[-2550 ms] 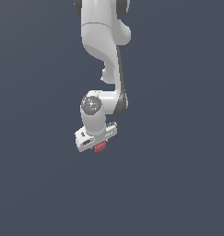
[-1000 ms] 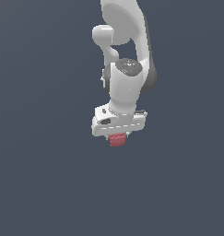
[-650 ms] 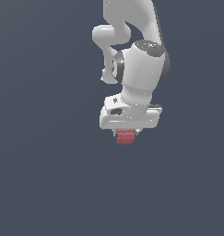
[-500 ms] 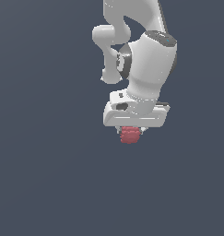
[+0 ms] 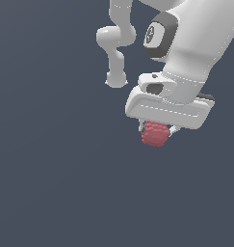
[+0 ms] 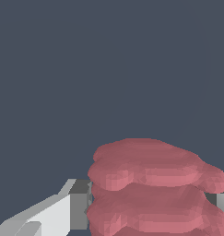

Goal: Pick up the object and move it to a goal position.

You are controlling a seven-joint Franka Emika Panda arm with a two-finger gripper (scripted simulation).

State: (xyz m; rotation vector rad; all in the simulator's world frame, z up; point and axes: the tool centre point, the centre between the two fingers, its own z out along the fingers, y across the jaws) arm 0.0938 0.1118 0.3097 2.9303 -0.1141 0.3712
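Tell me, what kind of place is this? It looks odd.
Most likely a computer simulation, not a real room: a flat, featureless dark backdrop, a smooth white robot arm, and a blocky red lump held in its gripper.

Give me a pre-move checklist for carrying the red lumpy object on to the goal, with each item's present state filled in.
1. Red object sits between the gripper fingers: ok.
2. Finger pads touch both its sides in the wrist view: ok.
3. Object is lifted off any surface: cannot tell, no surface is distinguishable.
4. Goal position is visible: not ok, no marker in either view.
5. Path is free of obstacles: cannot tell, the goal is not seen.
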